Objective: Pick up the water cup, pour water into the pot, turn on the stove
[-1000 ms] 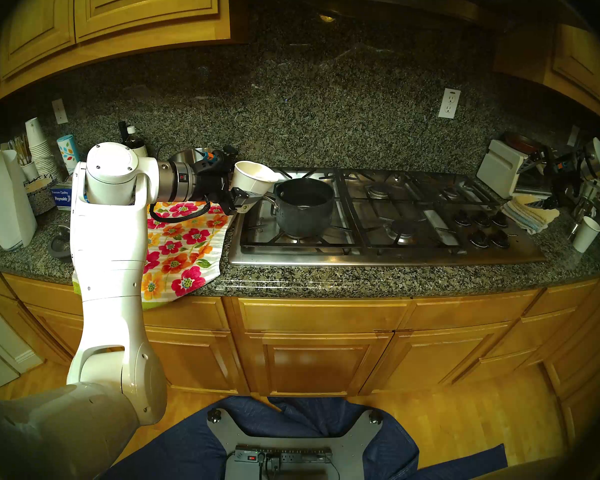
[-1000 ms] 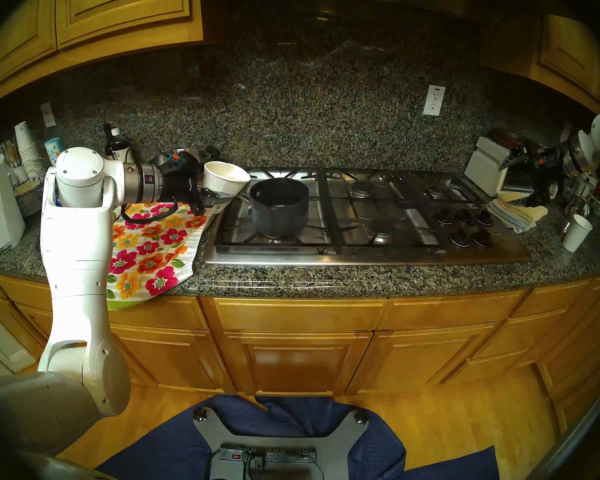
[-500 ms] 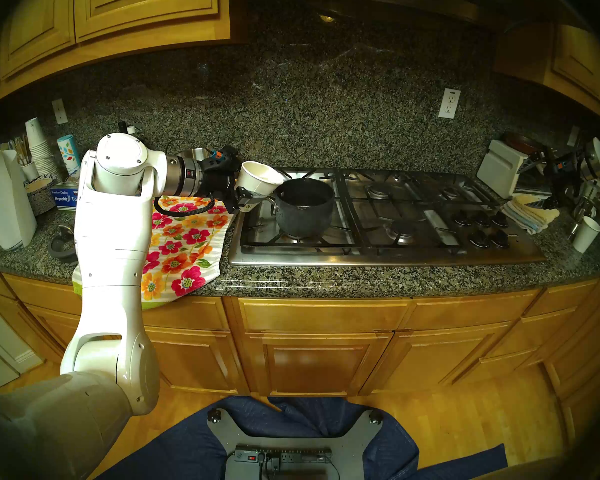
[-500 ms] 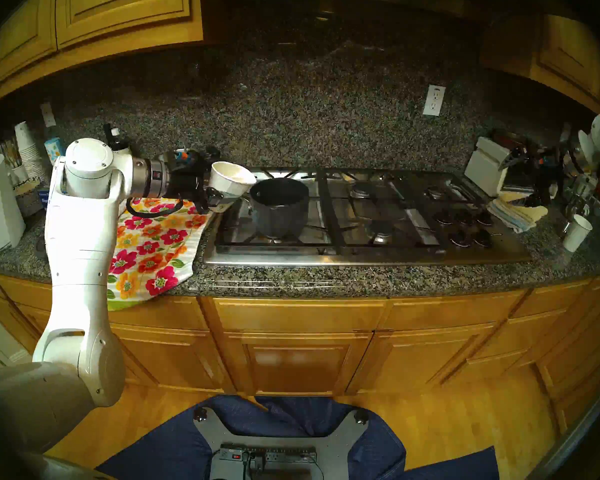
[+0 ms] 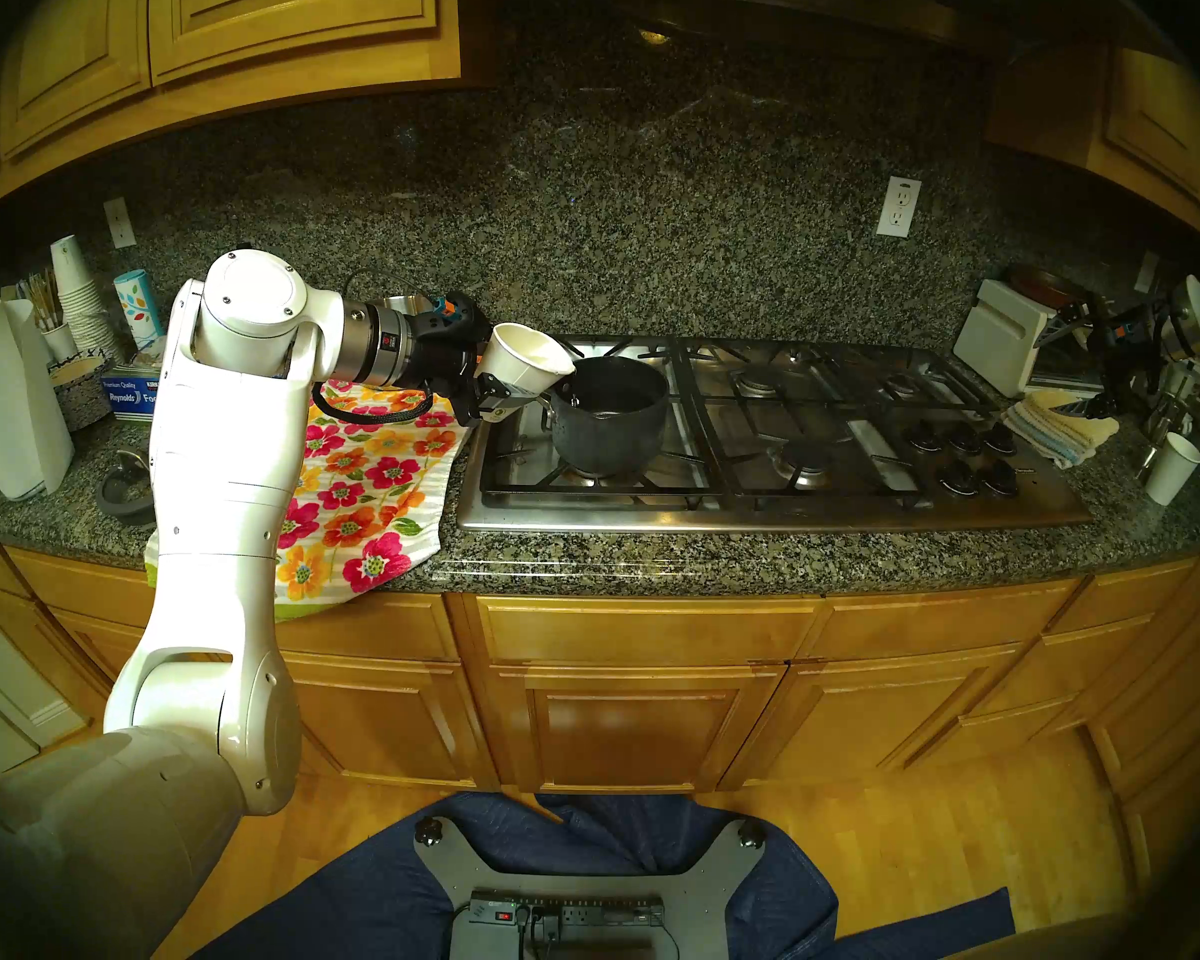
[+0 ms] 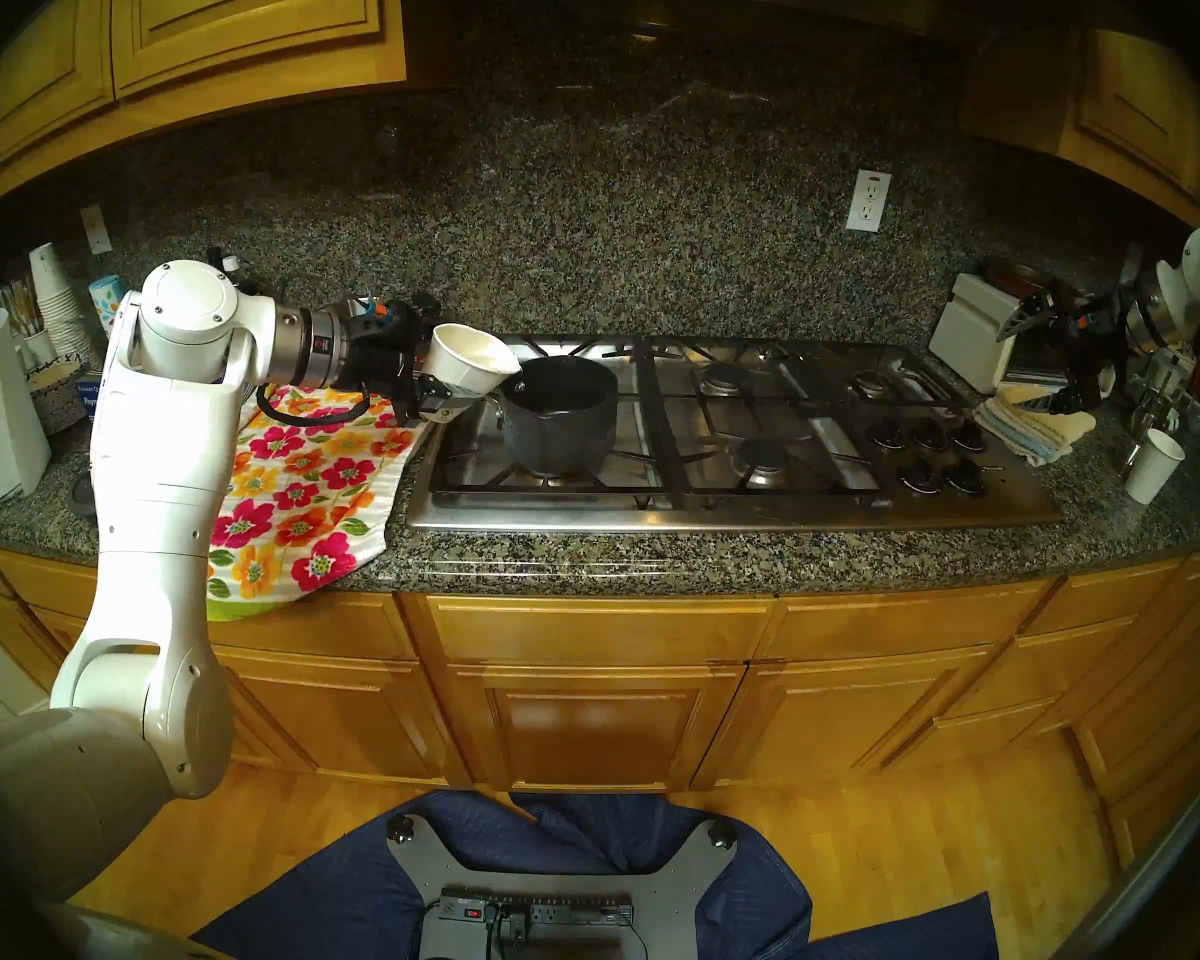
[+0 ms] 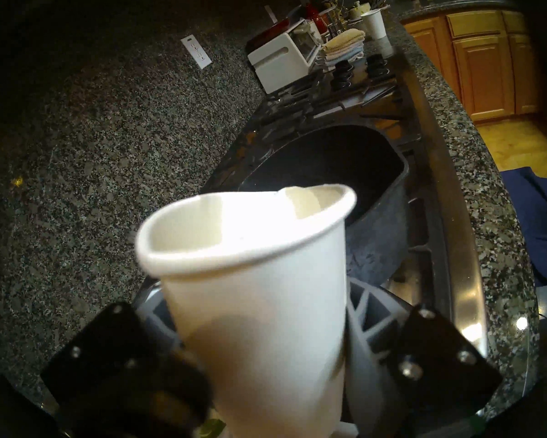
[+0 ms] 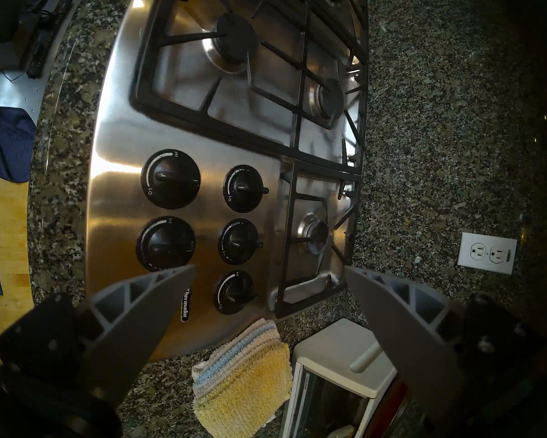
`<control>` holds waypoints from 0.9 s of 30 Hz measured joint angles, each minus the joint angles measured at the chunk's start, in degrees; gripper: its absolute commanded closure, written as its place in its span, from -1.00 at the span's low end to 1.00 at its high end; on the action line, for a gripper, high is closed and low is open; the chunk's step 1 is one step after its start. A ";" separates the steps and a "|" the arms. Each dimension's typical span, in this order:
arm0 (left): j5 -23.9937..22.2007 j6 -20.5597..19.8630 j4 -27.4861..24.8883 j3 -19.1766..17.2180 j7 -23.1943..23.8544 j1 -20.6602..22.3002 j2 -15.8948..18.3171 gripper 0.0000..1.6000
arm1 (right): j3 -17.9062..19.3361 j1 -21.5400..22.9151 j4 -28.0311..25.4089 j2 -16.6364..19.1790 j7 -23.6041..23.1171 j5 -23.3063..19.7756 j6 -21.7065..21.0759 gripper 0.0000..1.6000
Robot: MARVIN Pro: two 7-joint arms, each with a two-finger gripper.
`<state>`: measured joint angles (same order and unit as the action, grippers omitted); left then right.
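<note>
My left gripper (image 5: 489, 377) is shut on the white paper water cup (image 5: 528, 363), which is tilted to the right with its rim over the left edge of the dark saucepan pot (image 5: 607, 418). The pot sits on the front left burner of the steel stove (image 5: 777, 515). In the left wrist view the cup (image 7: 253, 288) fills the middle, its lip over the pot (image 7: 329, 162). My right gripper (image 5: 1085, 359) is open and empty, held above the counter right of the stove. The right wrist view shows the stove's black knobs (image 8: 239, 243) below my open right gripper (image 8: 269, 270).
A floral towel (image 5: 368, 480) lies left of the stove. Stacked cups (image 5: 81, 300), a paper towel roll (image 5: 11, 397) and a foil box sit far left. A white toaster oven (image 5: 1002, 345), folded cloths (image 5: 1061, 429) and a small white cup (image 5: 1172, 467) stand right.
My left arm has moved right and the cup has tipped further, its rim now over the pot's left edge. The right arm has not moved.
</note>
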<state>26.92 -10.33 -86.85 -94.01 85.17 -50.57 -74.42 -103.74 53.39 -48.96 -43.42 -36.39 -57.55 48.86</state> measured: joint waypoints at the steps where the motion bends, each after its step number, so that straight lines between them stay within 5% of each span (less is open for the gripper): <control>1: -0.11 0.03 0.08 0.25 0.00 0.14 0.17 0.33 | 0.00 0.00 0.00 0.00 0.00 0.00 0.00 -1.00; 27: -4.82 0.00 4.18 8.43 -0.02 5.91 6.24 0.32 | 0.00 0.00 0.00 0.00 -0.01 -0.01 0.00 -1.00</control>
<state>22.10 -10.34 -82.66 -85.58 85.15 -44.66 -68.19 -103.74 53.38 -48.96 -43.42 -36.40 -57.56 48.86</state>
